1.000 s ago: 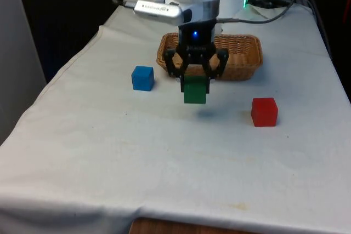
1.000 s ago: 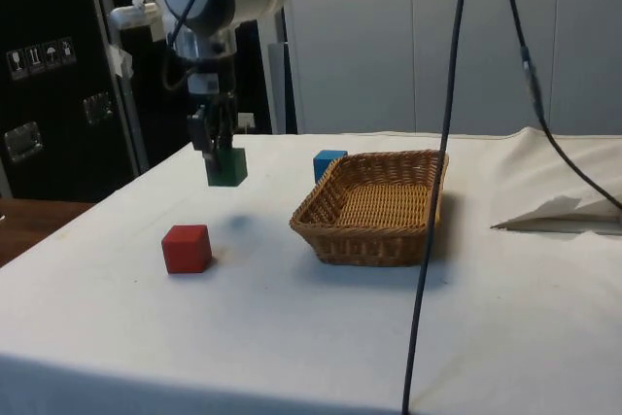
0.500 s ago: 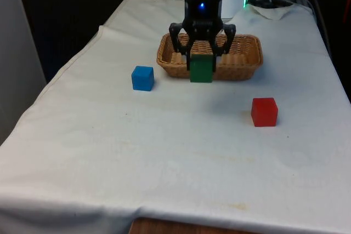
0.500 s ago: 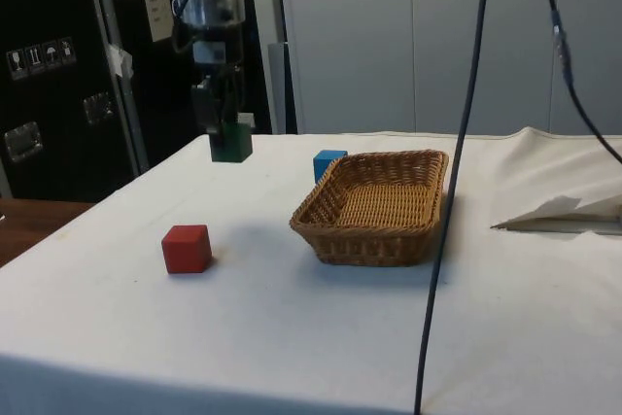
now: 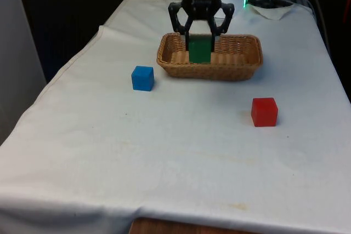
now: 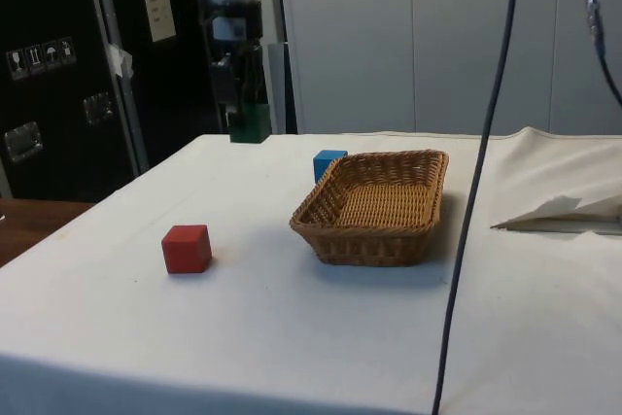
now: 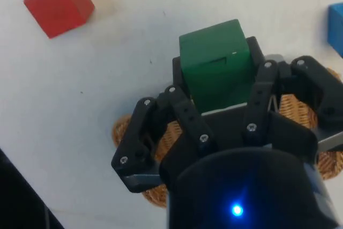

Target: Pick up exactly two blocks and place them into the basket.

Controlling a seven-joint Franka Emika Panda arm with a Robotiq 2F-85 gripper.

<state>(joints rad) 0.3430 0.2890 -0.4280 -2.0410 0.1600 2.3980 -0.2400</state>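
Note:
High above the table my gripper (image 5: 201,41) is shut on a green block (image 5: 200,50). In the front view the block hangs in front of the wicker basket (image 5: 241,67). The side view puts the green block (image 6: 250,124) and gripper (image 6: 245,116) well above the cloth, short of the basket (image 6: 374,207). In the wrist view the green block (image 7: 214,63) sits between my fingers (image 7: 182,112) with basket weave (image 7: 170,132) below. A blue block (image 5: 143,78) lies at the front view's left of the basket. A red block (image 5: 264,112) lies nearer the camera at the right.
Cables and a crumpled cloth (image 5: 274,4) lie behind the basket at the table's far end. A dark cable (image 6: 476,191) hangs down across the side view. Open white cloth (image 5: 164,152) spreads in front of the blocks.
My gripper has risen with the green block and carried it from the middle of the table towards the basket. The blue and red blocks have not moved.

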